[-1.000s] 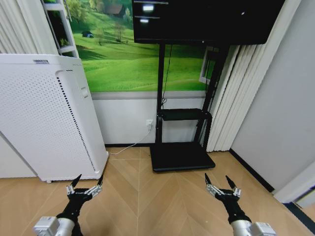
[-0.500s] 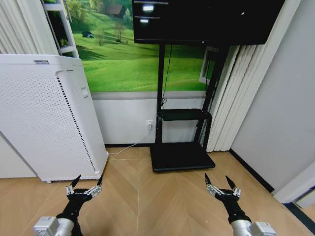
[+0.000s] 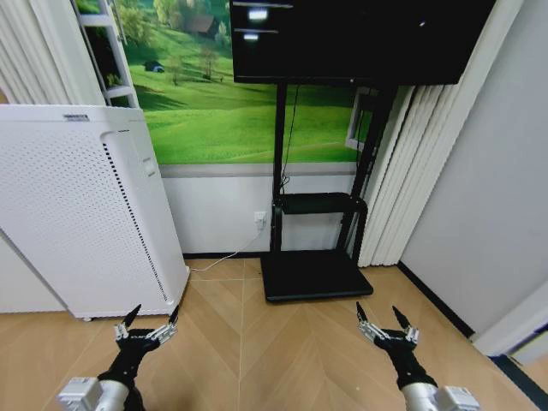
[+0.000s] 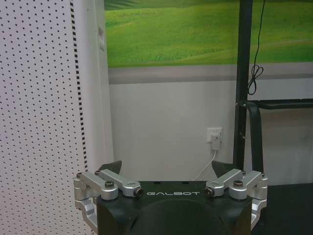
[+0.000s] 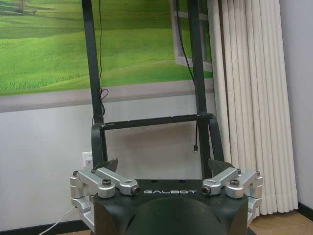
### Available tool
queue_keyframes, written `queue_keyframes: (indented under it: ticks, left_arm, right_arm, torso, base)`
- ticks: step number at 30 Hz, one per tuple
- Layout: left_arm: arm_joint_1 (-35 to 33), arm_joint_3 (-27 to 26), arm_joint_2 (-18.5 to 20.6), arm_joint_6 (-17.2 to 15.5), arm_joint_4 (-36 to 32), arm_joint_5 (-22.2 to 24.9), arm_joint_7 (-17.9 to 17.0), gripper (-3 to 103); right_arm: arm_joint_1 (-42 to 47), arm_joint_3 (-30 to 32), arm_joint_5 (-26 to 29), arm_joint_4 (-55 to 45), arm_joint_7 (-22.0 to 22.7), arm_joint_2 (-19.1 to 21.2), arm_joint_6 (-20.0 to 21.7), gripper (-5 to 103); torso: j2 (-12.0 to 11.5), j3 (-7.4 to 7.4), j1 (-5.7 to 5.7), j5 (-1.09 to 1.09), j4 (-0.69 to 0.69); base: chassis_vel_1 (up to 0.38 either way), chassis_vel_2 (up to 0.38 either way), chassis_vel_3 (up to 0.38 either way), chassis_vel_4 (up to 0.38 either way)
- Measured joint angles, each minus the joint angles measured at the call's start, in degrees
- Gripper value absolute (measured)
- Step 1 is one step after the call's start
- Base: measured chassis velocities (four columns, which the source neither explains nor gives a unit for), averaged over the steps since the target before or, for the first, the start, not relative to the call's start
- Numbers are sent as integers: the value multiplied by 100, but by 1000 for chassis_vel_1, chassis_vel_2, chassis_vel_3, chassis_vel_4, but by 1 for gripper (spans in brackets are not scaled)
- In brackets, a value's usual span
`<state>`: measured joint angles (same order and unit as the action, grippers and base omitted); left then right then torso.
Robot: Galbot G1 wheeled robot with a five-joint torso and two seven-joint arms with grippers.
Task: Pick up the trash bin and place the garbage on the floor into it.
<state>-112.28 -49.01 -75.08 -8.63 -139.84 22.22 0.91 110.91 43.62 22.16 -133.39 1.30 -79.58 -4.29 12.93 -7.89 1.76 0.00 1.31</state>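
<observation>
We're holding both arms low and forward over the pale herringbone wood floor, and each one ends in a black, silver-jointed claw with its dark pointed fingers spread wide on nothing. Our left gripper hangs just in front of the tall white perforated appliance (its dotted side panel sits close beside the fingers in the left wrist view), and our right gripper hangs level with it on the other side, well apart. Ahead, between the two claws, we're looking at the black metal screen stand with its flat base on the floor, against the white wall with the green meadow mural. As for the trash bin and the garbage, we cannot tell where they lie from here.
</observation>
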Motion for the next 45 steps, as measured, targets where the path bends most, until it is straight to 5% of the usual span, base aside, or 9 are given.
queue_keyframes:
  ticks: [45]
  left_arm:
    - [-1, -2, 1, 8, 6, 4, 2, 100]
  right_arm:
    - [-1, 0, 1, 3, 5, 1, -2, 100]
  torso:
    - [929, -620, 306, 1, 0]
  base:
    - [3, 5, -5, -4]
